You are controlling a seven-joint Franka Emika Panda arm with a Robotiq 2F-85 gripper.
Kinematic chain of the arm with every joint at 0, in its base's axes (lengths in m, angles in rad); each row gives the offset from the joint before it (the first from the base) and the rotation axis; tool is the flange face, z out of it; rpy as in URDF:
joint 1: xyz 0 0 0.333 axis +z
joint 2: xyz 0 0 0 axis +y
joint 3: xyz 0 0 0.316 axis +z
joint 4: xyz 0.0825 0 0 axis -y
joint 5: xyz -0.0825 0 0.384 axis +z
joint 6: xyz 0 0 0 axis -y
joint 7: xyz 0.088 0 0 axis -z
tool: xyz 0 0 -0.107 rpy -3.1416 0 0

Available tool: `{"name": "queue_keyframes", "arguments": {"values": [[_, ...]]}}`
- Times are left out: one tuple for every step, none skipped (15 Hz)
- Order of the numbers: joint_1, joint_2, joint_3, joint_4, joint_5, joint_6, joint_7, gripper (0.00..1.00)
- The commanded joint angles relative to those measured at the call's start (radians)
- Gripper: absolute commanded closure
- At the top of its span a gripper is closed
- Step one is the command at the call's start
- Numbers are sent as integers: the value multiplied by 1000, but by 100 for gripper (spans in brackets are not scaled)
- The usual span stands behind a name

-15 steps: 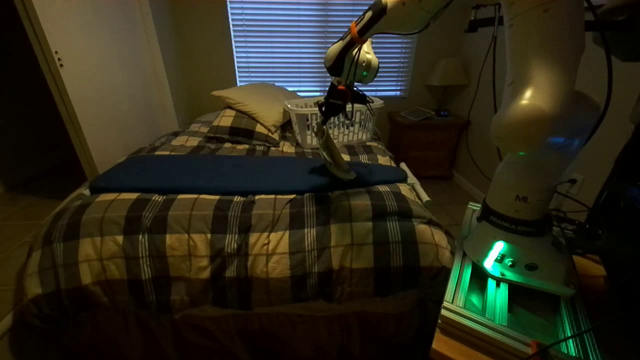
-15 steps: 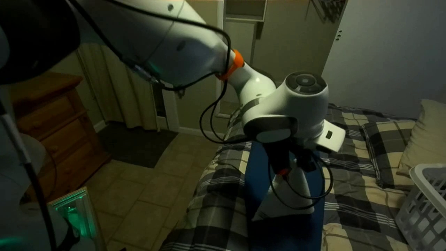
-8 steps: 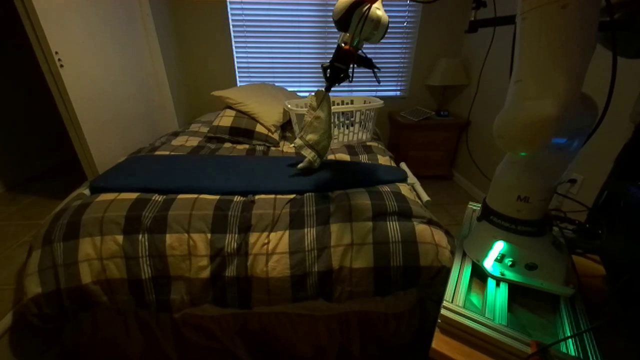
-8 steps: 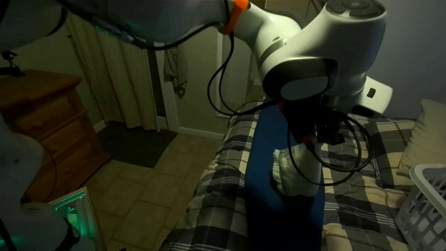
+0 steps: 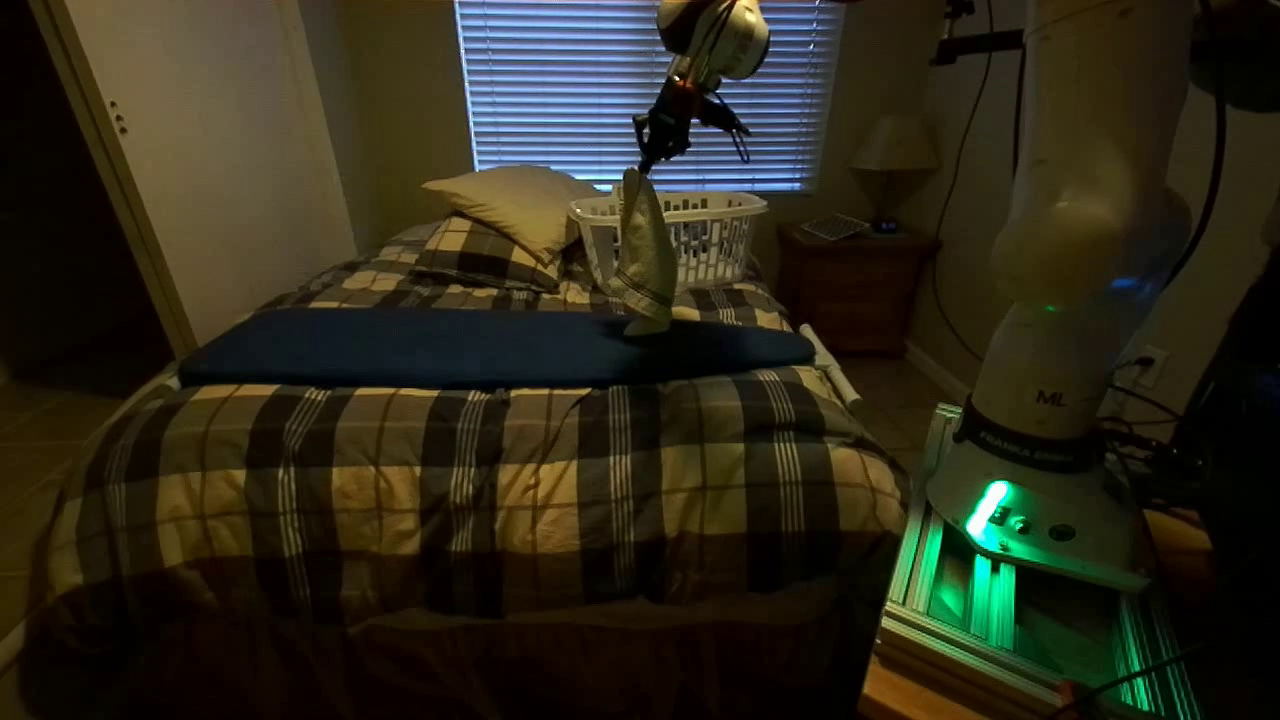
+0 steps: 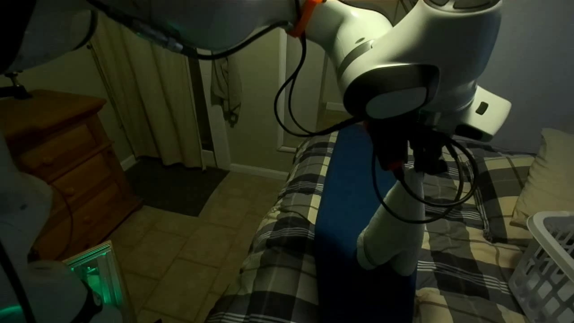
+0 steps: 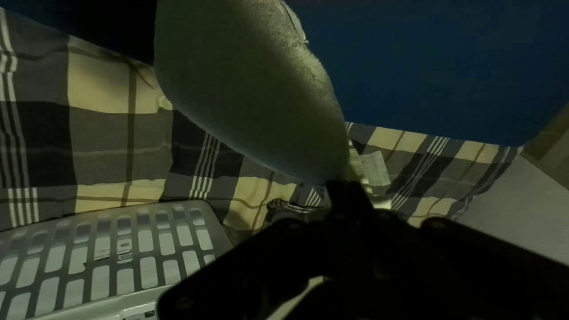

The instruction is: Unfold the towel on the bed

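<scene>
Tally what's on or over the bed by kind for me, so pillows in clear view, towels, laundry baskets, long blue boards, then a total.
Pillows: 2, the pale pillow and the plaid pillow
Towel: 1, hanging from the pincer
White laundry basket: 1
Long blue board: 1
Total: 5

You're working in dim light. In an exterior view, bluish light glows through the blinds (image 5: 560, 90), the doorway (image 5: 60, 180) at the edge sinks to black, and the lower front of the bed (image 5: 540, 450) fades into darkness. Green glare spills from the arm's base (image 5: 1045, 500) onto its metal frame (image 5: 993, 605). In both exterior views you get a dark shadow on the blue board (image 5: 400, 345) near the towel (image 5: 646, 250). Your wrist view is murky: the tool (image 7: 349, 189) is nearly a black silhouette, and the towel is mostly shaded, with one paler, textured edge.
</scene>
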Motion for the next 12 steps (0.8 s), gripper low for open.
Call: {"name": "queue_keyframes", "arguments": {"values": [[15,71,2,99,78,62,2,95],[13,82,7,114,98,89,0,95],[9,88,15,120,117,117,-10,95],[3,82,25,111,138,152,-33,95],[-1,75,32,98,150,179,-51,95],[-5,62,37,79,161,191,-65,95],[-8,53,36,62,164,195,-68,95],[-4,37,20,28,138,181,-52,95],[5,33,-4,2,97,181,-22,95],[12,34,-27,-18,63,184,1,95],[21,45,-62,-30,14,204,37,95],[27,52,-97,-45,-36,220,74,95]]}}
